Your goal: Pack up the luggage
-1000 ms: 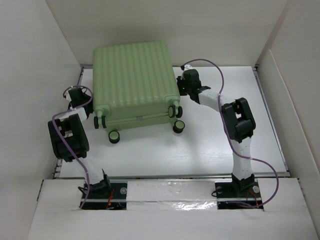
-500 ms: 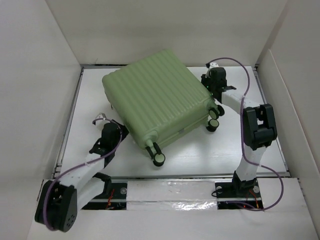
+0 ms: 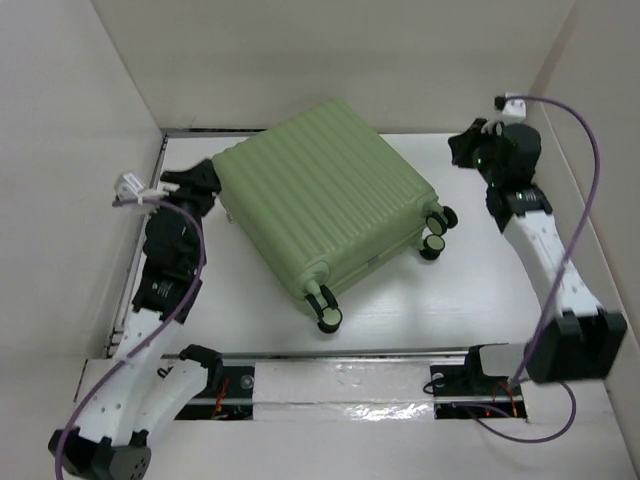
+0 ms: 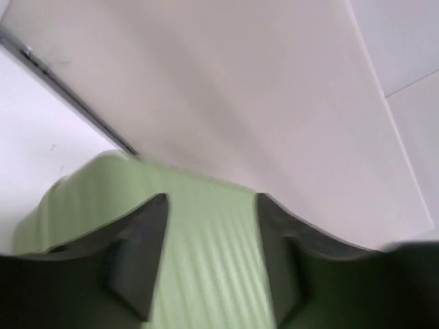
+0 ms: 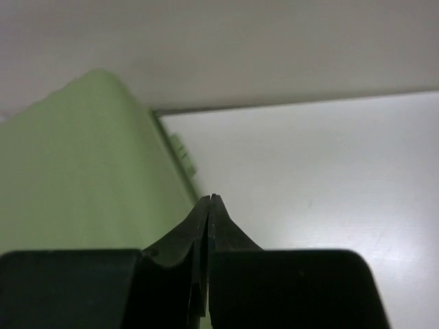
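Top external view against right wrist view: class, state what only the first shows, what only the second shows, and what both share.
Only the top external view shows the whole luggage lying closed and skewed on the table, its wheels, and the left gripper at its far-left corner. Only the right wrist view shows the right gripper shut tight, holding nothing, beside the luggage. Both share the green luggage and the white table.

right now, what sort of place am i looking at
Probably a robot test cell, not a home: a white table boxed in by plain white panels, the left arm and right arm bolted at its near edge, and the luggage lying closed.
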`<state>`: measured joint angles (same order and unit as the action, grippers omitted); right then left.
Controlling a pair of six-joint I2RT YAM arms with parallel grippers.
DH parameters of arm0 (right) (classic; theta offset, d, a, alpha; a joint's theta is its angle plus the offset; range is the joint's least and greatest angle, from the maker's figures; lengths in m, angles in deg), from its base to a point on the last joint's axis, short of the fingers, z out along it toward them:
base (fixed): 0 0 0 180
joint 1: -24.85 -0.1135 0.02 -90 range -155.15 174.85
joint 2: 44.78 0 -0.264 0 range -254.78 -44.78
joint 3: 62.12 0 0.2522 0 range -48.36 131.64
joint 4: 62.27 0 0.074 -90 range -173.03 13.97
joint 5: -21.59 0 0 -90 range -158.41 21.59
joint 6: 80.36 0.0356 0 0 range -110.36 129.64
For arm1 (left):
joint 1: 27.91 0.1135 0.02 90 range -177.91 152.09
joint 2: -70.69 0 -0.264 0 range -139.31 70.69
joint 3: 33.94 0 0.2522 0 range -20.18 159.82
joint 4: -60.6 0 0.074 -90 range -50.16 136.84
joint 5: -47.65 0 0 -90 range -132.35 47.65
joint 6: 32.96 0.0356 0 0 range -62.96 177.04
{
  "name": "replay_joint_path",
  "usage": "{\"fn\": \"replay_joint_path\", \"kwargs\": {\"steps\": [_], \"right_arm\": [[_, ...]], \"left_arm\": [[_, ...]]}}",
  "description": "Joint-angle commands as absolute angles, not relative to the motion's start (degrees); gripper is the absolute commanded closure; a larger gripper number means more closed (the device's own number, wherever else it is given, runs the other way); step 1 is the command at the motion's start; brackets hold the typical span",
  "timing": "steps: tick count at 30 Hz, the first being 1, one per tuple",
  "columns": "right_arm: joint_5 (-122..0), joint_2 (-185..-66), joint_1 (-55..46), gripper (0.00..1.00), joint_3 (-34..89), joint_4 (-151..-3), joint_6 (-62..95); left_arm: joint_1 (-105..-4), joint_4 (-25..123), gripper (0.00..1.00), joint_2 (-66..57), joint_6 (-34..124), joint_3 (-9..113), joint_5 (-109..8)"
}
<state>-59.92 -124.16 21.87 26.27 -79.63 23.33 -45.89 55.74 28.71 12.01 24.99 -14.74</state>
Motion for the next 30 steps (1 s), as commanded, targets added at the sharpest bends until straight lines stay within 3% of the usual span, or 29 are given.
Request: {"fn": "replay_joint_path", "kwargs": {"steps": [1, 4, 7, 11, 13, 23, 30], "right_arm": [[-64.0, -105.2, 13.5, 1.00, 4.6, -69.7, 28.5], [-68.1, -94.1, 8.5, 1.00, -8.3, -66.8, 30.6], [-71.0, -83.7, 4.7, 1.00, -17.7, -73.3, 31.3], [-73.7, -73.0, 1.9, 1.00, -28.1, -79.3, 34.4], [-74.1, -71.5, 1.9, 1.00, -32.1, -78.0, 36.0], [-70.3, -105.4, 0.8, 1.00, -22.4, -61.4, 32.8], [-73.8, -118.4, -0.5, 1.00, -15.8, -53.2, 34.1]], "left_arm": [[-39.7, 62.3, 0.53, 12.9, 14.6, 37.6, -19.7], [-31.2, 61.7, 0.80, -0.8, 15.2, 46.7, -34.8], [-22.7, 55.9, 0.91, -15.0, 19.0, 60.6, -44.3], [-19.0, 40.9, 0.94, -32.9, 27.3, 83.5, -54.1], [-18.9, 36.8, 0.95, -41.8, 31.2, 89.2, -58.5], [-17.7, 36.5, 0.87, -65.6, 33.1, 108.5, -77.3], [-21.8, 51.5, 0.90, -70.3, 26.7, 100.5, -90.8]]}}
